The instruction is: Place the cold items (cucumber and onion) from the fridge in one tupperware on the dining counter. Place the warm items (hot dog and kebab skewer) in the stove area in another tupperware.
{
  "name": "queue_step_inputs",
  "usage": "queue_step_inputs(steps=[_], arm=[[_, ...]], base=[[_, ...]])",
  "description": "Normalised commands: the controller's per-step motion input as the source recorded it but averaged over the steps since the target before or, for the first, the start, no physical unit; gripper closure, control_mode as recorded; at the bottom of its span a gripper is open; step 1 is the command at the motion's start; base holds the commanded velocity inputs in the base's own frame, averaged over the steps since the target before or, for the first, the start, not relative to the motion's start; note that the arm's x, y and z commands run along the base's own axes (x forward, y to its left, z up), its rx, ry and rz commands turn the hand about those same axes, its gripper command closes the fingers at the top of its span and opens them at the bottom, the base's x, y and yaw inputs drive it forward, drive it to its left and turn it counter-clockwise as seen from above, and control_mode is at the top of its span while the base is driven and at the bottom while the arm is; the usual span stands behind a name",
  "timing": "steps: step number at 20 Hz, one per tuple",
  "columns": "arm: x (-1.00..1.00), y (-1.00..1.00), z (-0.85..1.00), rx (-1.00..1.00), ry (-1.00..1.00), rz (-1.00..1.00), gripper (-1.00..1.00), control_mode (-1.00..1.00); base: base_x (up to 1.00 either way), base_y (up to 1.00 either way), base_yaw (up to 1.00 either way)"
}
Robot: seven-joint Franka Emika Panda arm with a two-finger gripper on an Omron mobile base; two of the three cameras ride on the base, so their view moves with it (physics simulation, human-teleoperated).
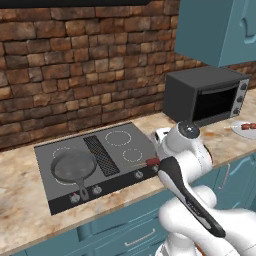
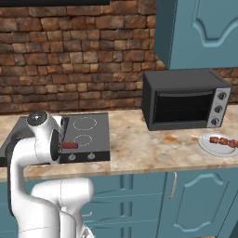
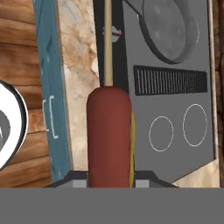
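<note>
A reddish-brown hot dog (image 3: 109, 135) on a thin wooden stick (image 3: 107, 43) sits between my fingers, and my gripper (image 3: 109, 181) is shut on it. From the base it appears as a small red piece (image 1: 152, 161) (image 2: 70, 145) held just above the front right part of the dark cooktop (image 1: 107, 142) of the stove area. The kebab skewer (image 2: 224, 141) (image 1: 248, 126) lies on a white plate (image 2: 208, 144) far right on the counter, well away from my hand.
A grey frying pan (image 1: 73, 166) (image 3: 168, 28) rests on the cooktop's left burner. A black toaster oven (image 2: 183, 100) (image 1: 207, 95) stands on the counter to the right, under a teal wall cabinet (image 2: 200, 32). Brick wall behind; teal cabinet fronts (image 2: 186, 200) below.
</note>
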Motion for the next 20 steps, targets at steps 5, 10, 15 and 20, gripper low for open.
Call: queue_step_inputs(steps=[5,10,15,20], arm=[[0.0,-0.65,0.0,-0.04,0.07,-0.01,1.0,-1.0],[0.0,-0.07,0.0,-0.04,0.01,0.0,1.0,1.0],[0.0,0.0,0.0,0.0,0.0,0.0,1.0,1.0],[0.0,0.0,0.0,0.0,0.0,0.0,1.0,1.0]], base=[[0.0,0.0,0.0],[0.0,-0.05,0.13],[0.0,-0.19,0.48],[-0.29,-0.37,0.55]])
